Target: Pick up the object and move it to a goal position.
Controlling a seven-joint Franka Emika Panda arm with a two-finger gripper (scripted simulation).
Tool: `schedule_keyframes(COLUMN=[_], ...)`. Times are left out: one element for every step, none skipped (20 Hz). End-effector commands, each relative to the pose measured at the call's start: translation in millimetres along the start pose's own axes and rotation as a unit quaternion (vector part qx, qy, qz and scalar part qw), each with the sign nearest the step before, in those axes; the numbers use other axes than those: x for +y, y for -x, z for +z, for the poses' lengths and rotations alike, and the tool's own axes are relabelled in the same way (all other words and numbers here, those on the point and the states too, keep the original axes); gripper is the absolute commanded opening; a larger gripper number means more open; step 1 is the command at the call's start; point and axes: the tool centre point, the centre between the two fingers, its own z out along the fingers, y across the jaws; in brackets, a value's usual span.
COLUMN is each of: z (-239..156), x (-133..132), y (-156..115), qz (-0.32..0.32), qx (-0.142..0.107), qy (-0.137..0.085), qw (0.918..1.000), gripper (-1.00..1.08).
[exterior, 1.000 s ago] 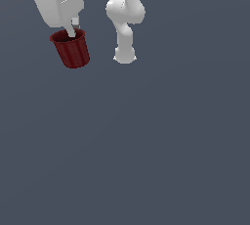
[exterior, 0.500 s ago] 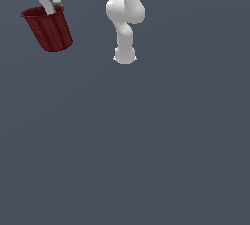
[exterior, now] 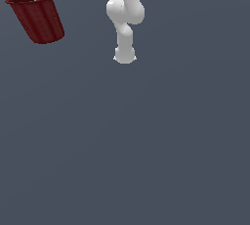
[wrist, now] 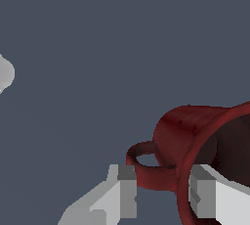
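Jaws clamp rim of dark red cup [exterior: 39,19], held aloft, tilted.

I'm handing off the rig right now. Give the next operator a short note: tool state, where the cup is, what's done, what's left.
Tool: shut on the cup's wall, one finger inside the rim, the other outside by the handle.
Cup: off the floor, hanging tilted from the tool at the exterior view's upper left, well to the left of the arm's base.
Done: pick-up and lift.
Left: carry it to the goal. No goal marker shows in either view, so I cannot tell how far remains. The grip holds only one side of the wall, so move gently.
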Motion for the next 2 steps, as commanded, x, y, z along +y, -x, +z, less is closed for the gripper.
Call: schedule_keyframes(z=[-3.8,-3.9], x=[0.8,0.9], y=[0.7,0.8], qz=[0.0,0.0], qx=[-0.001,-0.001], qy=[0.002,0.002], qw=[1.0,1.0], gripper=[-1.0,-1.0])
